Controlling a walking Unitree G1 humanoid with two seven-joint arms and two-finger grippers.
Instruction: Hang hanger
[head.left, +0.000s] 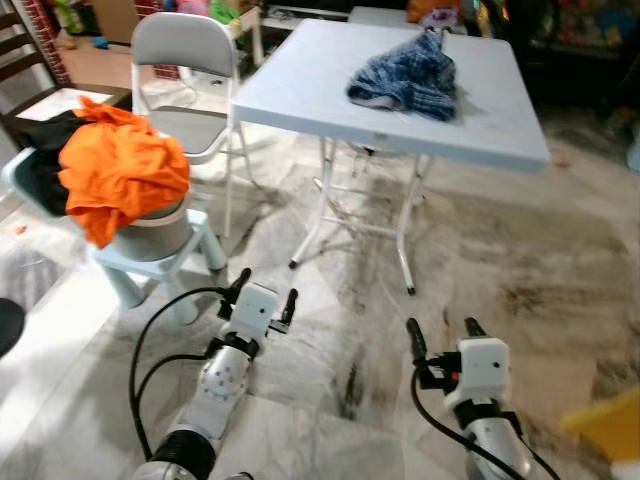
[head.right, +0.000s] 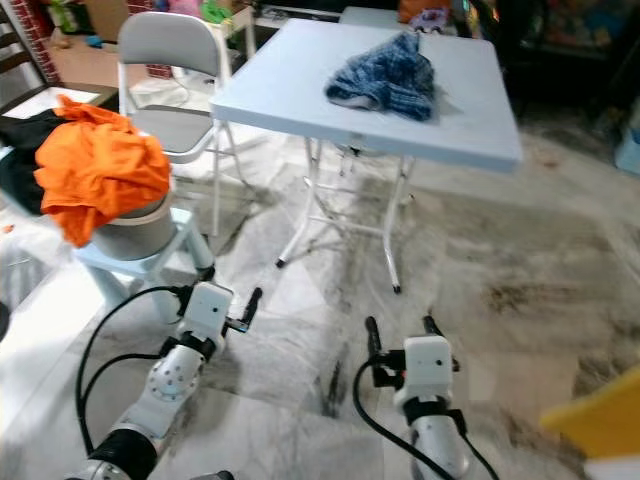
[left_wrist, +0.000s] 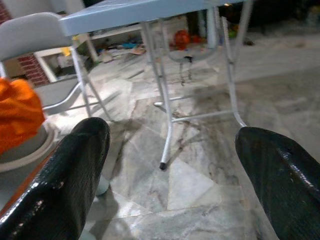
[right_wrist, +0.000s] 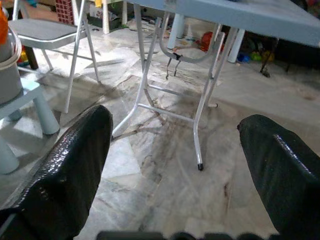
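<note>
Your two hands are low and empty over the marble floor. The left hand (head.left: 262, 287) has its black fingers spread, nothing between them; the right hand (head.left: 443, 330) is likewise spread wide and grips nothing. In each wrist view you look between the parted fingers at the legs of the folding worktop (head.left: 300, 95) beyond.

No hanger can be made out with certainty. What you have is a blue plaid garment (head.left: 408, 76) heaped on the worktop, well ahead of both hands and far above them. It lies roughly between the two hands' lines, a little nearer to the right hand's side. If the hanger is inside it, it is hidden in the folds, so its long axis cannot be told.

Off to the outer side of your left hand, ahead and up, an orange cloth (head.left: 118, 165) is piled on a grey bucket (head.left: 155, 232) standing on a small pale stool (head.left: 200, 245), with a grey folding chair (head.left: 185, 60) behind it. That pile is much nearer to the left hand than to the right.

My judgement: neither hand can reach the worktop from here. You likely need to step forward and raise an arm, the right one having the straighter line to the plaid garment.
</note>
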